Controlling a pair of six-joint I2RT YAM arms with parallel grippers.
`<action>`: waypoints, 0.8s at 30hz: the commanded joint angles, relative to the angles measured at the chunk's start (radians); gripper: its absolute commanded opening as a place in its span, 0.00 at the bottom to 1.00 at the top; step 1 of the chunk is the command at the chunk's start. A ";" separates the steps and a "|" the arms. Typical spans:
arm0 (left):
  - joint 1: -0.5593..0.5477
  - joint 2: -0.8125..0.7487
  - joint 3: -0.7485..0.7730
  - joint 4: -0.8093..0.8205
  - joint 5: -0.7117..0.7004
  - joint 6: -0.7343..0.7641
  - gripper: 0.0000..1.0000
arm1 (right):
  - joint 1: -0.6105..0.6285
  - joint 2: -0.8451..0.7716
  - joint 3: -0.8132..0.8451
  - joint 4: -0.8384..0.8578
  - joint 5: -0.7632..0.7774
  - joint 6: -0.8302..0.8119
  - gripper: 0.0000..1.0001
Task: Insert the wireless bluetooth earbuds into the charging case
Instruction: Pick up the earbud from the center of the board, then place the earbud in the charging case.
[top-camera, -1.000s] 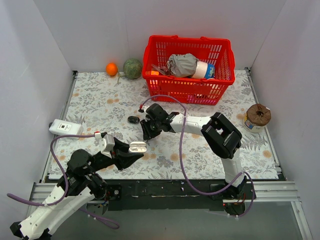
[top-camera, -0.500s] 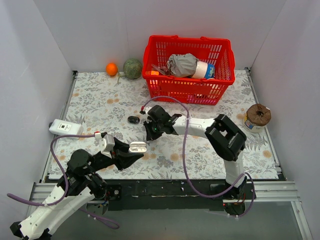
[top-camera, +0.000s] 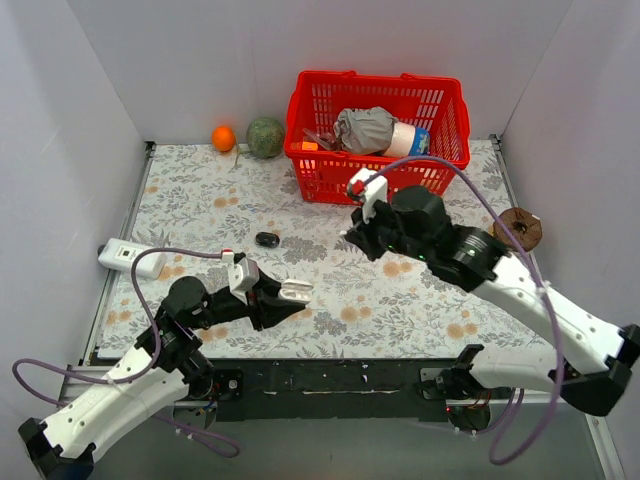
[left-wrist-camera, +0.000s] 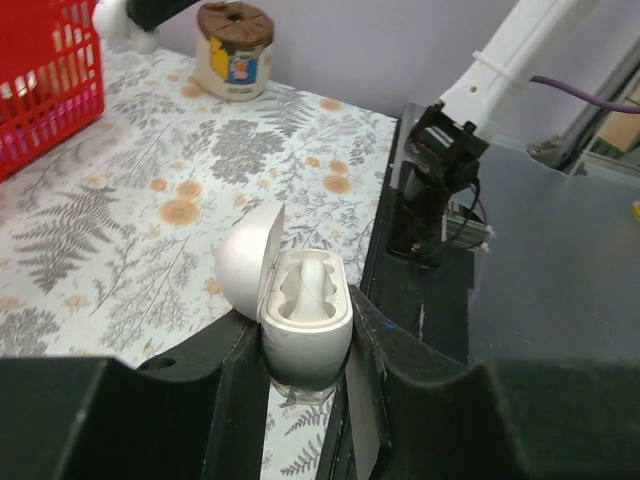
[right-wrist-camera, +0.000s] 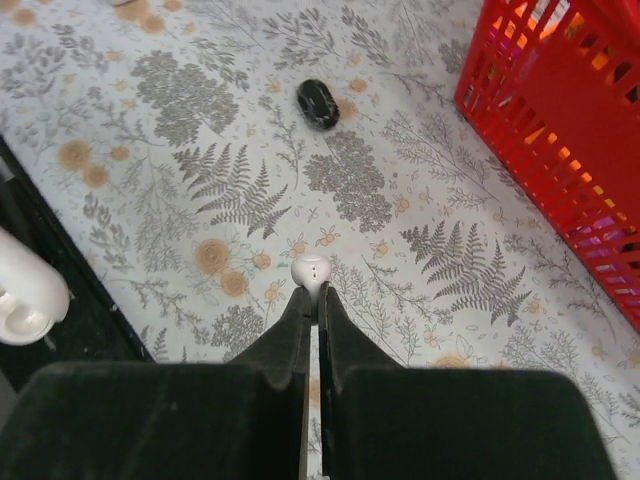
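White earbud (right-wrist-camera: 311, 270) sits pinched at the tips of the right claw (right-wrist-camera: 312, 298), now raised clear of the table (top-camera: 200, 200), away from the black pebble (right-wrist-camera: 318, 103). Left claw (left-wrist-camera: 305, 358) clamps the case (left-wrist-camera: 300, 295), lid up. Pickup looks done; carry-over likely next.

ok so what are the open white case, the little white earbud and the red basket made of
The charging case looks like hard white plastic with a satin finish: a smooth moulded cradle with soft highlights. The white earbud is probably glossy plastic, judging by its small bright sheen, though it is too small to be sure. The red basket looks like moulded plastic, slightly glossy, with uniform lattice walls.
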 joint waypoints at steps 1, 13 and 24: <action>-0.004 0.028 0.026 0.182 0.197 0.023 0.00 | 0.022 -0.142 0.009 -0.143 -0.165 -0.131 0.01; -0.003 0.363 0.137 0.291 0.482 -0.049 0.00 | 0.107 -0.342 -0.029 -0.203 -0.455 -0.232 0.01; -0.001 0.435 0.193 0.316 0.488 -0.052 0.00 | 0.153 -0.322 -0.062 -0.086 -0.459 -0.193 0.01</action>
